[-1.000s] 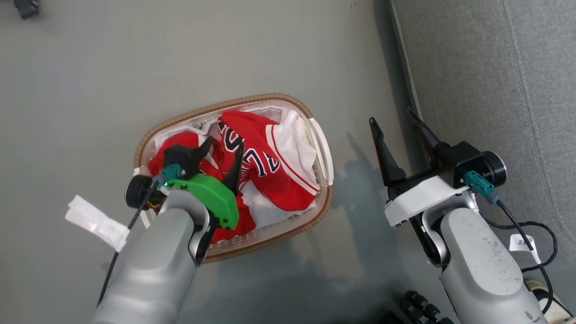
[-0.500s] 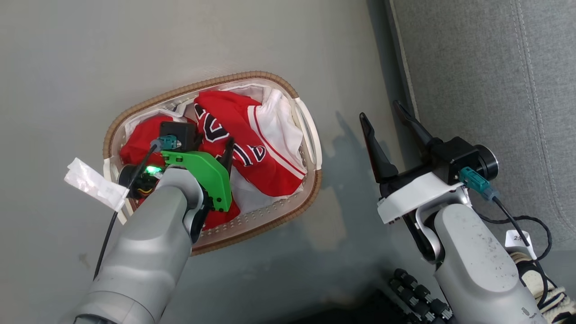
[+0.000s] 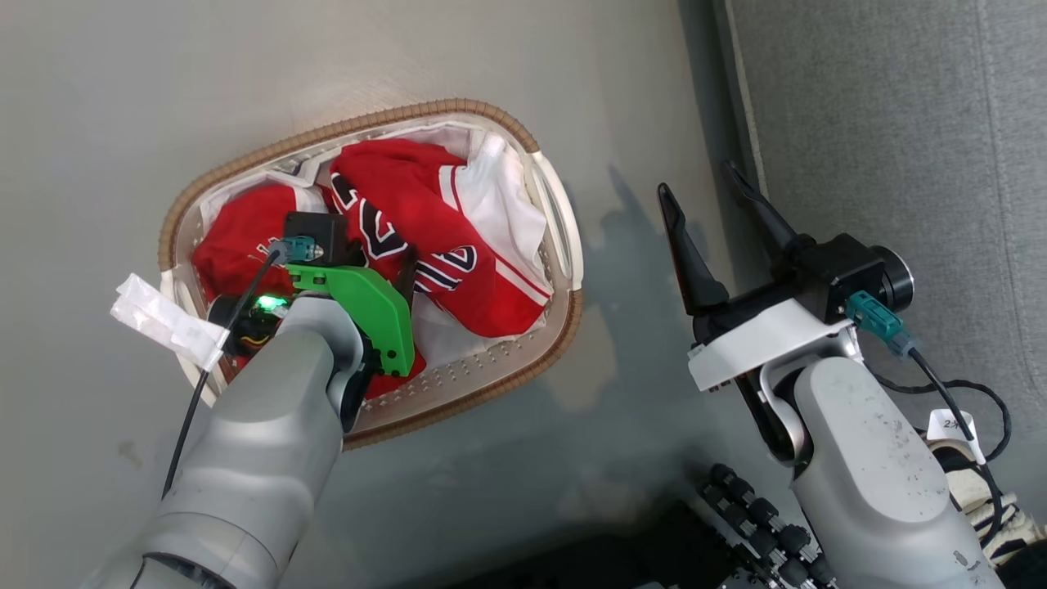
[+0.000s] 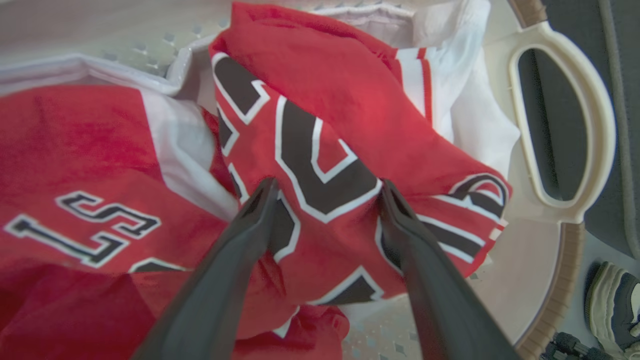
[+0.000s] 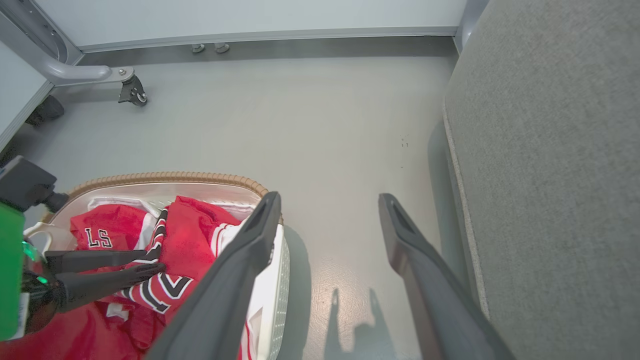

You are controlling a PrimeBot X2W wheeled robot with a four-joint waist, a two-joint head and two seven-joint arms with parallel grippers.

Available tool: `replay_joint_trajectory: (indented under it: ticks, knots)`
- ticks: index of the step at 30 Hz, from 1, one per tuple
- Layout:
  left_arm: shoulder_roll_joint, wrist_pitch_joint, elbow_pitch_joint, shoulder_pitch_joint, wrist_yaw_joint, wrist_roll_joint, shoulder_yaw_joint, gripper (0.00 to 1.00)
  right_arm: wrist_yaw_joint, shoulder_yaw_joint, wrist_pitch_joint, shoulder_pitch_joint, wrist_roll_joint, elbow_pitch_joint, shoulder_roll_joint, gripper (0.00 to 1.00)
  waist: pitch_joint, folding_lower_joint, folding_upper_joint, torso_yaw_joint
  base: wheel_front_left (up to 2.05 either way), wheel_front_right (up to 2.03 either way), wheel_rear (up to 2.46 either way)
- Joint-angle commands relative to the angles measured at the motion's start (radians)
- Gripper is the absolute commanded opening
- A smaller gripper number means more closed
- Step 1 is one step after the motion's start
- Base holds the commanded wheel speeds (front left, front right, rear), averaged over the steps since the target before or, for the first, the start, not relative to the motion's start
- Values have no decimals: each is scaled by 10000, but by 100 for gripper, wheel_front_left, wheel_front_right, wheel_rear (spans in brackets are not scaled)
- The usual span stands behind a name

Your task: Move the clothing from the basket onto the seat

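Head, left-wrist and right-wrist views of a two-armed robot at a laundry basket. The basket (image 3: 360,127), oval and white with a brown woven rim, stood on the grey floor (image 3: 164,82) to the left of the seat (image 3: 883,123), near it but apart from it. The clothing (image 3: 425,196), red jerseys with white stripe trim and navy-and-white characters, lay crumpled inside the basket on a white lining sheet (image 3: 507,204); none of it was on the seat.

The left hand (image 4: 327,184) reached down into the basket with its two dark fingers spread wide. Both tips met the uppermost jersey at its large navy numerals, with a fold of red fabric lying between them; the fingers had not closed on it. A second jersey lay just beside, on the left of the wrist view.

The right hand (image 5: 328,199) hung over the bare floor between the basket and the seat's edge, its fingers wide apart and empty, touching neither.

A shoe (image 4: 612,305) appeared on the floor beyond the basket's handle, and a caster of a wheeled frame (image 5: 132,92) stood near the far wall.
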Motion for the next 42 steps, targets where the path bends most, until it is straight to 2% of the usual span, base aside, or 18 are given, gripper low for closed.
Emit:
replay_joint_trajectory:
  ticks: [1,21,34,42]
  knots:
    - [58,-51,109,-184,0,56,-15,100,-8,25,-47,-115,-26,-80,-24,100,273,-1,-1,23,0,0,0]
    - [131,-651,282,-914,0,-18,-664,100,-8,217,-47,-236,122,-609,-25,100,1330,-1,-1,5,0,0,0]
    - [342,-803,46,-1072,0,-431,-1262,100,-7,322,-47,-252,373,-600,-23,100,1469,-1,-1,-119,0,0,0]
    - [252,-915,86,-1189,0,-689,-1502,100,-7,267,-48,-224,299,-629,-23,100,1605,-1,-1,-150,0,0,0]
